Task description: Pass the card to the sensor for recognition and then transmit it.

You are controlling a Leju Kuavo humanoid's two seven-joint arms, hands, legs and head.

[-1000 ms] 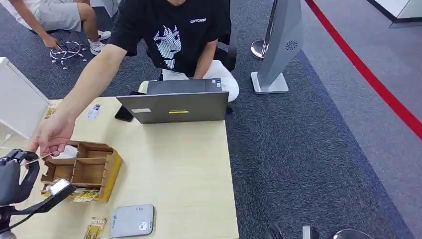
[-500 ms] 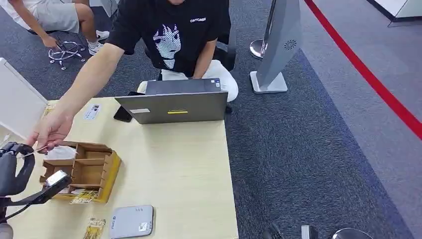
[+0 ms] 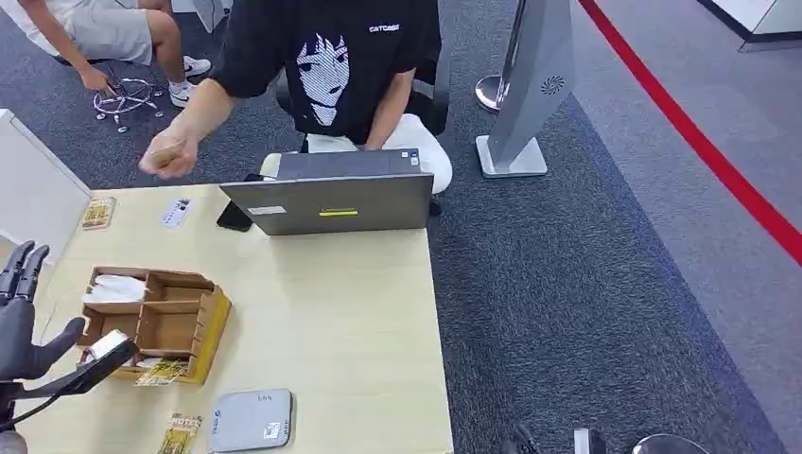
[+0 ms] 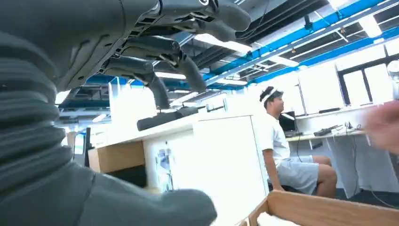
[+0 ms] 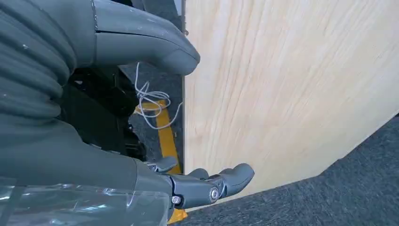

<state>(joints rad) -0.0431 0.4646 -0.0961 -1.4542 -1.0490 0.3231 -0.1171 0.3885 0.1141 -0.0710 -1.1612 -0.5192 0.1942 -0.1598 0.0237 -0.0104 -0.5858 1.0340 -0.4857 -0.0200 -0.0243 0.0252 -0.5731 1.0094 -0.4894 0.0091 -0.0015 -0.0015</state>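
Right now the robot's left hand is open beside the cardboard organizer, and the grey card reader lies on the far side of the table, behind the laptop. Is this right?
Not quite. The left hand is open beside the cardboard organizer, but the head view shows the grey card reader at the table's near edge, in front of the organizer, not behind the laptop.

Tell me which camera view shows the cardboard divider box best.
The head view: the cardboard divider box sits whole on the table, its compartments open to the camera, beside the left hand. The left wrist view catches just one edge of it. The right wrist view looks along the table's edge instead.
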